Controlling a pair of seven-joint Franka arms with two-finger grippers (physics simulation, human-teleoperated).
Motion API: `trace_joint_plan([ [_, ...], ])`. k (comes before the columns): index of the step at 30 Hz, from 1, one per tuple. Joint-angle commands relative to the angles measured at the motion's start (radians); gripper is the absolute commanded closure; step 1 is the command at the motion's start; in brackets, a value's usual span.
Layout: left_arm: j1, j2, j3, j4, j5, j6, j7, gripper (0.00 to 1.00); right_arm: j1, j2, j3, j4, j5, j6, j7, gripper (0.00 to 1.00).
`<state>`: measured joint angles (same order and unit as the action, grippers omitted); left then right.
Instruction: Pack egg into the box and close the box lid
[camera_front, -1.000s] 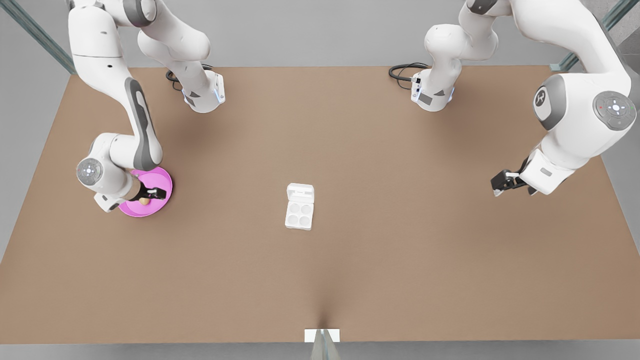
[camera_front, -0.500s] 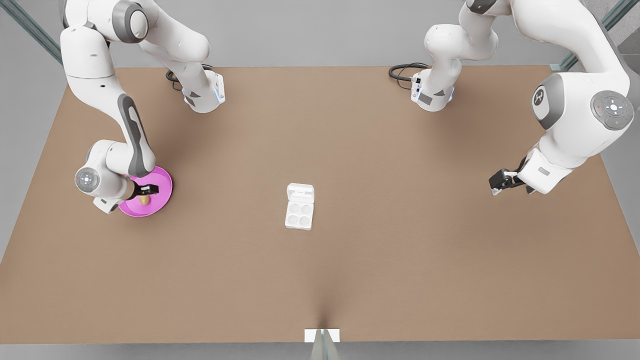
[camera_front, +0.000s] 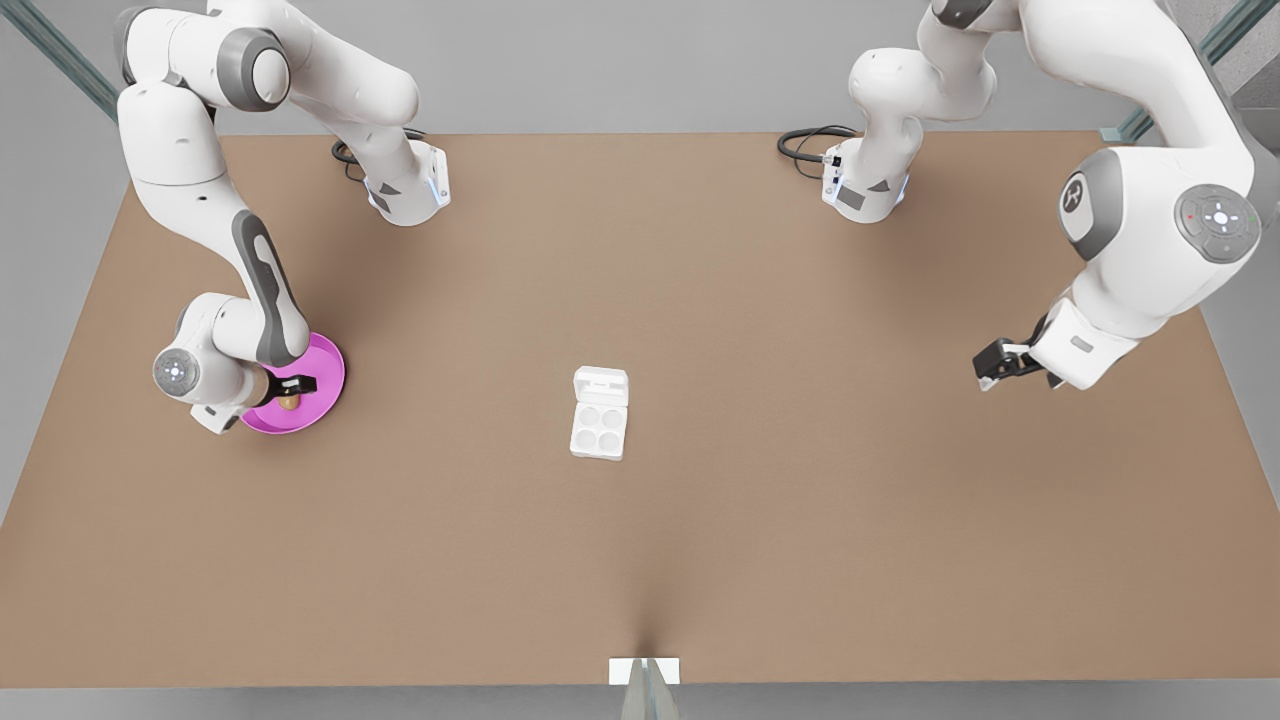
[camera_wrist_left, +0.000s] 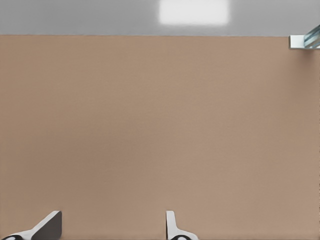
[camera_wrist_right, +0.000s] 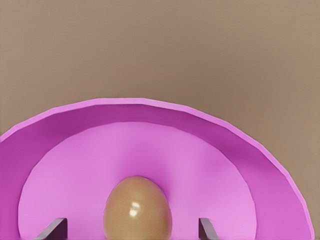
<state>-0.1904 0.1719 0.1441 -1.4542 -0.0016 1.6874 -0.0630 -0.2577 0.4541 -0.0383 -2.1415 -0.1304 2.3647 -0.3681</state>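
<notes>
1. Hovering at the front view's left, our right gripper (camera_front: 291, 388) has its fingers spread either side of the egg (camera_wrist_right: 137, 209) on the pink plate (camera_wrist_right: 260, 165), not yet pinching.
2. We judge a smooth egg may squirt out if the closing runs off-centre.
3. The egg's long axis points toward the far rim.
4. The box (camera_front: 599, 428) sits mid-frame, box lid (camera_front: 601, 385) open.
5. Our left gripper (camera_front: 992, 366) waits, spread, at the right.

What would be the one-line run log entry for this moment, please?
stage: reaching egg | right gripper: open around egg on pink plate | left gripper: open, waiting | box: cups empty | box lid: open
</notes>
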Motion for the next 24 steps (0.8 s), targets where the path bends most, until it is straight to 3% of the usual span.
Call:
trace_joint_plan([
  [1,0.0,0.0,0.0,0.0,0.0,0.0,0.002,0.0,0.0,0.0,0.0,0.0,0.0,-0.001,0.0,0.19],
  [8,0.0,-0.005,-0.003,-0.003,0.0,-0.008,0.002,0.0,0.002,0.005,0.0,0.0,0.0,-0.001,0.0,0.35],
  [24,0.0,-0.012,-0.012,-0.003,0.0,-0.028,0.002,0.0,0.0,0.021,0.0,0.018,0.0,-0.002,-0.008,0.39],
])
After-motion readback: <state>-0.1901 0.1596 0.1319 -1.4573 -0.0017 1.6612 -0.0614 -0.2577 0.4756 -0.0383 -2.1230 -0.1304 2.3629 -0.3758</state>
